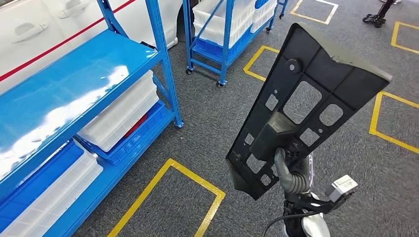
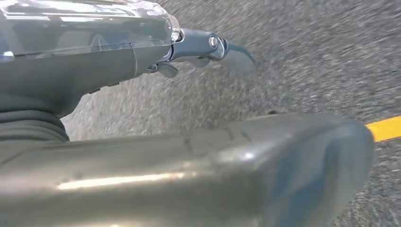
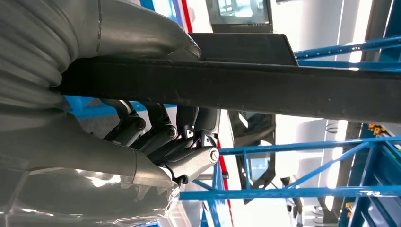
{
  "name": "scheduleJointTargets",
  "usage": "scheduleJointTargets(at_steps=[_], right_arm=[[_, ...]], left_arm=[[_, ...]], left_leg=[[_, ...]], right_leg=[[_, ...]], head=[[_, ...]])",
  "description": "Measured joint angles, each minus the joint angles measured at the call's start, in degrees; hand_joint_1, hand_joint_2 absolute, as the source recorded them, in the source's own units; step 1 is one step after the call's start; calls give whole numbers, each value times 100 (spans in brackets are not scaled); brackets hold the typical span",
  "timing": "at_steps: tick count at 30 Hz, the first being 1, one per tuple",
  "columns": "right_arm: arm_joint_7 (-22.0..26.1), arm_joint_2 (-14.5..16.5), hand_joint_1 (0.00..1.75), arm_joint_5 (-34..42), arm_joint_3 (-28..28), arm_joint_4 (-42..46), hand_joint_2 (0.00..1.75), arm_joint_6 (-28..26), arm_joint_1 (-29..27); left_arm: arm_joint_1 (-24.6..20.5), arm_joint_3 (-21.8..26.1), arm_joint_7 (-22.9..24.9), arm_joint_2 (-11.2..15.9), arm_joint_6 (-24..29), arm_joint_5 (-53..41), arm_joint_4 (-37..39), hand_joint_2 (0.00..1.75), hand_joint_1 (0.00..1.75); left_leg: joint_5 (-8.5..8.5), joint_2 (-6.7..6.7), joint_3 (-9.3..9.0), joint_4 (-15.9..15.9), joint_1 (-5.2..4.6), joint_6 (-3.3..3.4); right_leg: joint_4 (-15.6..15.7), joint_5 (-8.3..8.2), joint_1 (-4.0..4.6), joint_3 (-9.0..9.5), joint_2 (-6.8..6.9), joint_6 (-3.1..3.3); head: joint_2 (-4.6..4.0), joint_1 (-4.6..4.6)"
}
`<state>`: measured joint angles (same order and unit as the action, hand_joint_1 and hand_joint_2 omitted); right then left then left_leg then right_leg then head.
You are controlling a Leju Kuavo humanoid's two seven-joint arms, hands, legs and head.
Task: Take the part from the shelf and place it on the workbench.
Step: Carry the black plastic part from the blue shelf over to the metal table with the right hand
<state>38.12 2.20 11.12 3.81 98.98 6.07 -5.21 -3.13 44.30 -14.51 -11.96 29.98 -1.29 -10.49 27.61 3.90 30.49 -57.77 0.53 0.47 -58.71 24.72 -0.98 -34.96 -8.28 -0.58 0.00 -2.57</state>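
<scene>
A large black plastic part (image 1: 301,106), a flat panel pierced by rectangular and rounded cut-outs, is held upright above the grey carpeted floor (image 1: 212,118) by the right hand (image 1: 286,165). In the head view the hand is seen at about 5 o'clock, with its grey thumb pressed against the panel's lower face; the panel widens from there toward 1 o'clock. In the right wrist view the panel's edge (image 3: 265,87) is clamped between the thick thumb on one side and the dark fingers (image 3: 161,130) curled against the other.

The left hand (image 2: 198,47) is seen in the left wrist view, hanging over blurred carpet; nothing is held in it, but whether its fingers are spread or curled cannot be told.

A blue steel shelf (image 1: 64,94) stands from 8 to 10 o'clock, with white lidded bins (image 1: 121,111) on its lower level. A second blue rack (image 1: 225,34) is seen at 12 o'clock. Yellow tape rectangles (image 1: 170,197) are marked on the floor.
</scene>
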Motion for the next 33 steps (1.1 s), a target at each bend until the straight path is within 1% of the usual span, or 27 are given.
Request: scheduleJointTargets(at_steps=[1, 2, 4, 5, 6, 7, 8, 9, 11, 13, 15, 16, 18, 19, 20, 21, 22, 23, 24, 26, 27, 28, 29, 30, 31, 32, 33], right_arm=[[4, -8, 175, -1, 3, -9, 175, 28, 10], [9, -19, 175, -4, 10, -19, 175, 58, 34], [28, -44, 175, -26, 33, -47, 175, 103, 98], [44, -57, 175, -44, 43, -64, 175, 114, 119], [60, -77, 175, -62, 47, -78, 175, 123, 122], [74, -104, 175, -75, 43, -89, 175, 137, 112], [82, -134, 175, -81, 28, -95, 175, 158, 100], [84, -165, 175, -83, 3, -94, 175, 183, 90], [85, -204, 175, -73, -67, -84, 175, 230, 87], [83, -222, 175, -62, -127, -67, 175, 262, 86], [81, -233, 175, -61, -180, -56, 175, 287, 69], [82, -238, 175, -61, -207, -47, 175, 295, 48], [84, -240, 175, -63, -279, -3, 175, 301, -12], [88, -240, 175, -66, -326, 37, 175, 304, -60], [93, -240, 175, -69, -382, 82, 175, 309, -118], [98, -240, 175, -72, -438, 126, 175, 316, -187], [104, -240, 175, -73, -492, 168, 175, 324, -259], [106, -240, 175, -74, -540, 204, 175, 331, -320], [107, -240, 175, -73, -580, 237, 175, 337, -367], [111, -240, 175, -71, -631, 299, 175, 348, -424], [115, -240, 175, -70, -648, 331, 175, 352, -442], [120, -239, 175, -74, -668, 365, 175, 356, -466], [129, -236, 175, -83, -697, 406, 175, 360, -504], [138, -228, 175, -93, -735, 451, 175, 364, -555], [145, -219, 175, -112, -785, 503, 175, 369, -617], [150, -207, 175, -133, -839, 555, 175, 376, -673], [151, -194, 175, -157, -890, 603, 175, 383, -711]], left_arm=[[-7, 3, 14, -7, -7, 21, 0, 0, 0], [-9, 9, 27, -16, -20, 43, 0, 0, 0], [6, 23, 43, -36, -66, 63, 0, 0, 0], [16, 29, 42, -42, -95, 66, 0, 0, 0], [25, 33, 38, -45, -124, 60, 0, 0, 0], [28, 34, 28, -48, -152, 47, 0, 0, 0], [28, 34, 14, -53, -181, 29, 0, 0, 0], [25, 34, -1, -61, -212, 8, 0, 0, 0], [17, 32, -24, -76, -261, -25, 0, 0, 0], [9, 31, -38, -82, -286, -39, 0, 0, 0], [-9, 29, -52, -83, -297, -49, 0, 0, 0], [-18, 28, -60, -82, -313, -62, -1, 0, 0], [-20, 20, -83, -82, -387, -103, -2, 0, 0], [-12, 14, -91, -81, -437, -130, -2, 0, 0], [-4, 5, -97, -80, -480, -153, -2, 0, 0], [4, -4, -93, -79, -510, -171, -2, 0, 0], [12, -11, -88, -76, -530, -185, -2, 0, 0], [19, -16, -82, -72, -539, -193, -2, 0, 0], [22, -19, -77, -66, -548, -199, -2, 0, 0], [26, -24, -74, -52, -565, -213, -2, 0, 0], [23, -27, -71, -47, -572, -222, -2, 0, 0], [20, -33, -70, -44, -578, -238, -2, 0, 0], [13, -45, -68, -42, -584, -256, -3, 0, 0], [3, -64, -68, -40, -588, -280, -4, 0, 0], [-4, -87, -68, -38, -596, -308, -5, 0, 0], [-8, -111, -67, -36, -603, -338, -6, 0, 0], [-4, -134, -67, -35, -609, -368, -7, 0, 0]], left_leg=[[-29, -71, -19, 43, 5, 29], [-60, -157, -36, 88, 12, 62], [-87, -341, -47, 134, 1, 105], [-85, -435, -42, 131, -9, 117], [-79, -525, -38, 127, -15, 120], [-70, -610, -38, 123, -18, 120], [-58, -692, -41, 118, -18, 114], [-42, -767, -51, 112, -18, 103], [2, -897, -81, 93, -35, 54], [43, -1003, -106, 76, -64, -11], [72, -1118, -136, 74, -74, -68], [110, -1096, -146, 49, -63, -100], [344, -817, -25, -269, -34, -149], [537, -630, 128, -615, -22, -162], [731, -510, 318, -1025, -20, -166], [866, -460, 493, -1391, -19, -167], [893, -442, 598, -1598, -20, -162], [801, -432, 605, -1584, -20, -152], [605, -401, 506, -1341, -19, -134], [201, -163, 178, -564, -10, -87], [94, -37, 55, -264, -3, -69], [65, 51, -7, -101, -5, -54], [81, 66, -22, -56, -14, -39], [67, 4, -35, -29, -21, -12], [38, -74, -53, 8, -23, 25], [5, -151, -72, 52, -19, 68], [-29, -239, -85, 95, -15, 106]], right_leg=[[-32, 19, 7, -26, 89, -29], [-155, 101, 21, -94, 250, -49], [-723, 425, 38, -377, 646, -78], [-1099, 600, 27, -561, 734, -97], [-1400, 702, 11, -704, 771, -116], [-1533, 706, -6, -763, 792, -132], [-1444, 606, -19, -704, 817, -144], [-1143, 432, -27, -532, 869, -148], [-356, 147, -7, -97, 1113, -119], [5, 83, 39, 84, 1242, -48], [19, 77, 59, 68, 1115, 25], [31, 69, 52, 66, 1046, 55], [54, 47, 25, 68, 917, 122], [55, 42, 24, 65, 855, 147], [53, 40, 30, 60, 791, 166], [50, 39, 39, 57, 719, 174], [44, 39, 47, 56, 637, 177], [35, 39, 52, 55, 549, 178], [24, 39, 53, 57, 454, 177], [-4, 37, 57, 50, 271, 157], [-16, 30, 55, 35, 188, 133], [-22, 18, 48, 14, 118, 99], [-17, 1, 39, -6, 50, 56], [-2, -20, 24, -24, -21, 10], [-9, -22, 14, -39, -24, -24], [-73, 28, 22, -80, 73, -49], [-249, 145, 33, -170, 239, -67]], head=[[0, -1], [0, 1], [0, 2], [0, 2], [0, 3], [0, 2], [0, 2], [0, 3], [0, 3], [0, 2], [0, 2], [0, 2], [0, 1], [0, 1], [0, 1], [0, 1], [0, 1], [0, 2], [0, 2], [0, 2], [0, 1], [0, 1], [0, 1], [0, 1], [0, 2], [0, 3], [0, 4]])
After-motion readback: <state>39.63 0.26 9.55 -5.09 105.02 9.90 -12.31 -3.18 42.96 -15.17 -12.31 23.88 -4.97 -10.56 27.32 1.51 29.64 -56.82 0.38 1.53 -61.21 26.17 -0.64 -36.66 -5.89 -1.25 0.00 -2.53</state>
